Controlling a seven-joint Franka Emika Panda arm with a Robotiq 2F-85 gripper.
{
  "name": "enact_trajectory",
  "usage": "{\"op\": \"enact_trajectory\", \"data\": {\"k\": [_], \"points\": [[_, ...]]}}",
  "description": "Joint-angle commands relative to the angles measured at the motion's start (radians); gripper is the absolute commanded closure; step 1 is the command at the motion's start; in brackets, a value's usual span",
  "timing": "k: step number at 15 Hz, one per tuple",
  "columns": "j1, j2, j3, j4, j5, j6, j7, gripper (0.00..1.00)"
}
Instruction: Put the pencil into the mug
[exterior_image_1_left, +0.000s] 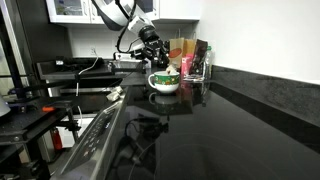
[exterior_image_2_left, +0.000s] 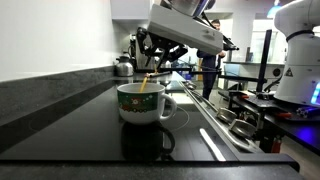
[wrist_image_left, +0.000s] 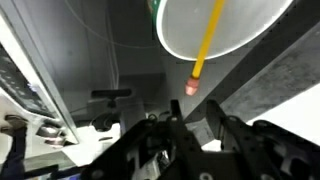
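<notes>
The mug (exterior_image_1_left: 164, 83) is a squat white cup with a green band, standing on the black counter. It also shows in an exterior view (exterior_image_2_left: 140, 102) and from above in the wrist view (wrist_image_left: 240, 30). The yellow-orange pencil (wrist_image_left: 208, 40) leans inside the mug, its pink eraser end sticking out over the rim. In an exterior view the pencil (exterior_image_2_left: 146, 84) pokes up out of the cup. My gripper (wrist_image_left: 192, 105) hangs just above the mug, open, with nothing between the fingers. It also shows in both exterior views (exterior_image_1_left: 153, 55) (exterior_image_2_left: 160, 62).
A clear container with brown packets (exterior_image_1_left: 190, 60) stands just behind the mug by the wall. A kettle (exterior_image_2_left: 122, 67) sits further back on the counter. The glossy black counter (exterior_image_1_left: 230, 130) ends at an edge beside a rack of equipment (exterior_image_2_left: 250, 110).
</notes>
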Motion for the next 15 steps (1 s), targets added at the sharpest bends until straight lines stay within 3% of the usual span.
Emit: {"op": "enact_trajectory", "data": {"k": [1,5,6,11,15], "points": [[-0.036,-0.006,0.042,-0.014,0.043,0.041,-0.033,0.33],[-0.084,-0.056,0.054,-0.04,0.179,0.166,-0.12,0.03],[-0.093,-0.066,0.049,-0.041,0.212,0.185,-0.16,0.0],[-0.127,-0.113,0.041,-0.054,0.42,0.196,-0.424,0.0],[-0.11,-0.131,0.025,-0.051,0.491,0.143,-0.559,0.0]]}}
